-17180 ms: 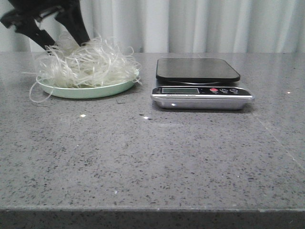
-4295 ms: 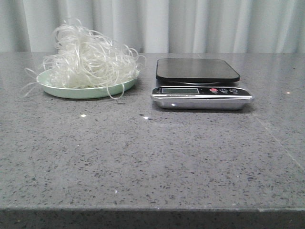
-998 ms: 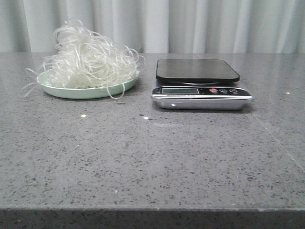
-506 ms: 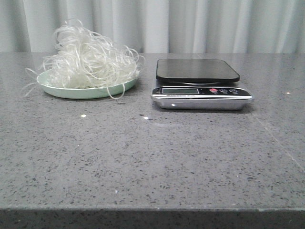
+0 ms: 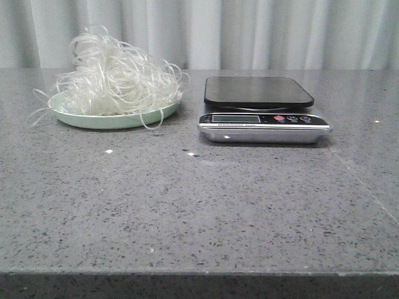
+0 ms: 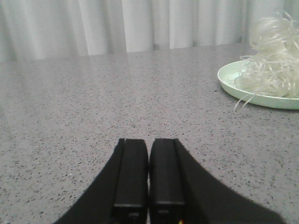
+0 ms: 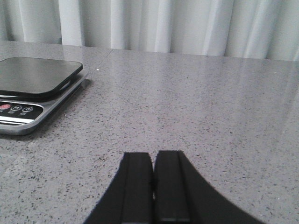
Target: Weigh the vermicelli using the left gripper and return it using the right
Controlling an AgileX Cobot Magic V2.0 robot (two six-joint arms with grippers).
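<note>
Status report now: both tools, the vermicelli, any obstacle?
Left tool shut, empty. Right tool shut, empty. Vermicelli on green plate; scale bare. No obstacle seen.

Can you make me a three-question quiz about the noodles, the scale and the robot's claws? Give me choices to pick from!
1. Where are the noodles?
A. on the scale
B. on the plate
C. on the bare table

2. What colour is the plate?
A. pale green
B. red
C. black

3. How is the left gripper?
A. wide open
B. shut on noodles
C. shut, holding nothing

Answers:
1. B, the noodles sit heaped on the plate, left of the scale.
2. A, its rim shows pale green under the noodles.
3. C, its fingers press together with nothing between them, away from the plate.
</note>
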